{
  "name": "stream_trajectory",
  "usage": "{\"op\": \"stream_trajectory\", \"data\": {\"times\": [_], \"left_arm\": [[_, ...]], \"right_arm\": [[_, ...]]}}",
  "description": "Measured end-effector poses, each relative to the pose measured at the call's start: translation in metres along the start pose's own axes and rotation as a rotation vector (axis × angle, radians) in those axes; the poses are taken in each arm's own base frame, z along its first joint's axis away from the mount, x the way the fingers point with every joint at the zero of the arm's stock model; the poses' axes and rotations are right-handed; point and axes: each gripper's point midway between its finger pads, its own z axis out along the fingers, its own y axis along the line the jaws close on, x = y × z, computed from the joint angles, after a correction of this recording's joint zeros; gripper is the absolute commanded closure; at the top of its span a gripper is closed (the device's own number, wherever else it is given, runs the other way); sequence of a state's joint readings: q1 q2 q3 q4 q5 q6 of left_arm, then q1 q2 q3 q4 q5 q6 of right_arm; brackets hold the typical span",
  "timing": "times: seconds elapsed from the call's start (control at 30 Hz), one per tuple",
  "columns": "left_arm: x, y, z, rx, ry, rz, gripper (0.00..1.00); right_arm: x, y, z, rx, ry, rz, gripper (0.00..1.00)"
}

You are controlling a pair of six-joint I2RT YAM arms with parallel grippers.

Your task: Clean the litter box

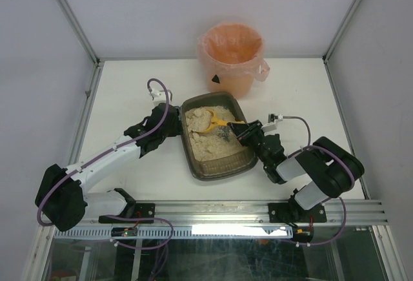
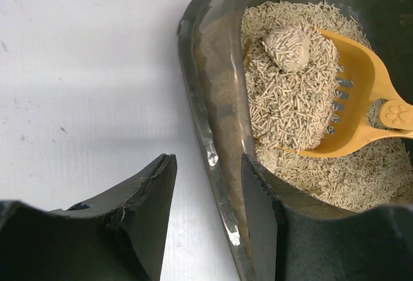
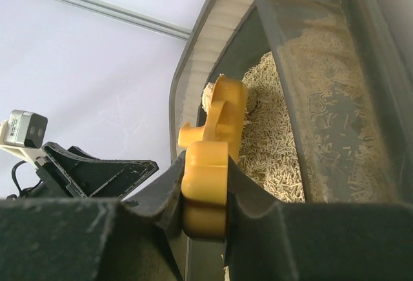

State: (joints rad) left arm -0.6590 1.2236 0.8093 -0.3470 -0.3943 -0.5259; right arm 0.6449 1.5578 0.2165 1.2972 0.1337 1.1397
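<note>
Two parted jaws of the left gripper (image 2: pixel 208 159) straddle the wall of the litter box (image 1: pixel 218 175), mid-table (image 1: pixel 129 87), which holds beige litter (image 2: pixel 361 172). The right gripper (image 3: pixel 205 168) clamps the yellow scoop (image 2: pixel 362 103), loaded with litter and a clump (image 2: pixel 288 47).

Shallow dark litter box (image 1: pixel 226 172), flat, with beige pellet litter (image 1: pixel 208 146).

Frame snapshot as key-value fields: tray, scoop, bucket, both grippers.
litter box: shallow dark grey-brown rectangular tray holding beige pellet litter
scoop: small yellow slotted plastic scoop, inside the tray, loaded with litter and a pale clump
bucket: round orange-pink bag-lined bucket, beyond the tray's far end
left gripper: open, one finger either side of the tray wall
right gripper: shut on the scoop handle
</note>
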Motion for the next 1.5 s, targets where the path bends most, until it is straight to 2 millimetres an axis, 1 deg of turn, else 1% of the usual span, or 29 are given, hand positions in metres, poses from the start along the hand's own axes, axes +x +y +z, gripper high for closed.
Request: {"op": "stream_trajectory", "data": {"times": [0.13, 0.43, 1.0, 1.23, 1.37, 1.5], "left_arm": [[-0.001, 0.000, -0.001, 0.001, -0.002, -0.001, 0.53], [-0.001, 0.000, -0.001, 0.001, -0.001, -0.001, 0.53], [-0.001, 0.000, -0.001, 0.001, -0.001, -0.001, 0.53], [-0.001, 0.000, -0.001, 0.001, 0.000, 0.000, 0.53], [-0.001, 0.000, -0.001, 0.001, 0.000, 0.000, 0.53], [-0.001, 0.000, -0.001, 0.001, 0.000, 0.000, 0.53]], "right_arm": [[-0.003, 0.000, -0.005, 0.003, -0.005, 0.007, 1.00], [-0.003, -0.004, -0.007, 0.035, 0.003, 0.002, 1.00], [-0.005, -0.004, 0.002, 0.047, 0.000, 0.004, 1.00], [-0.006, -0.004, 0.002, 0.047, -0.002, 0.005, 1.00], [-0.009, 0.000, 0.001, 0.043, -0.006, 0.006, 1.00], [-0.016, 0.010, 0.000, 0.018, -0.024, 0.010, 1.00]]}}
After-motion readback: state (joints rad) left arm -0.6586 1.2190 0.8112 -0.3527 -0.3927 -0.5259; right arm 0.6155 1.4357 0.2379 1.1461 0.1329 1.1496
